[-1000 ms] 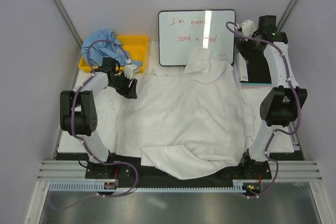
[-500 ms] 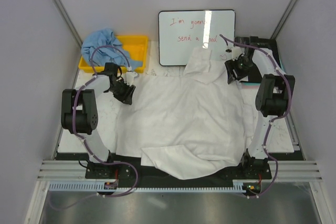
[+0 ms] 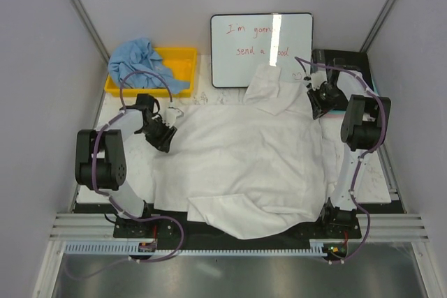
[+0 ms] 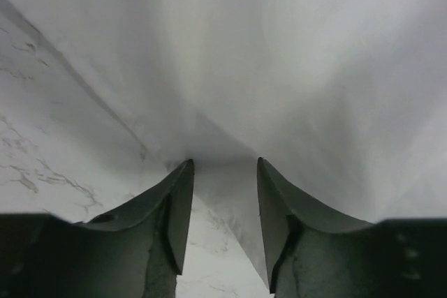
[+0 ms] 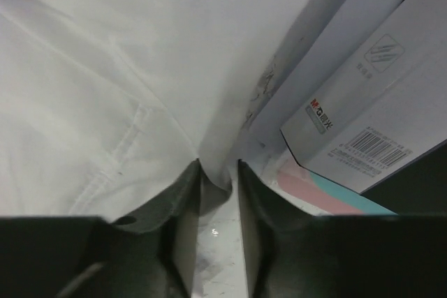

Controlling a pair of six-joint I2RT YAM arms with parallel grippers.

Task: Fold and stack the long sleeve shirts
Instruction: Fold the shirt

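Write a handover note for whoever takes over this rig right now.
Left gripper: jaws apart, straddling the left edge of the white shirt; no pinch seen.
Right gripper: jaws nearly together on a fold at that shirt's far right edge.
The white shirt lies spread and wrinkled between the arms. The blue shirt is heaped on the yellow bin, far left.
Done: nothing folded or stacked.
Left: fold the white shirt, fetch and fold the blue shirt, stack both.
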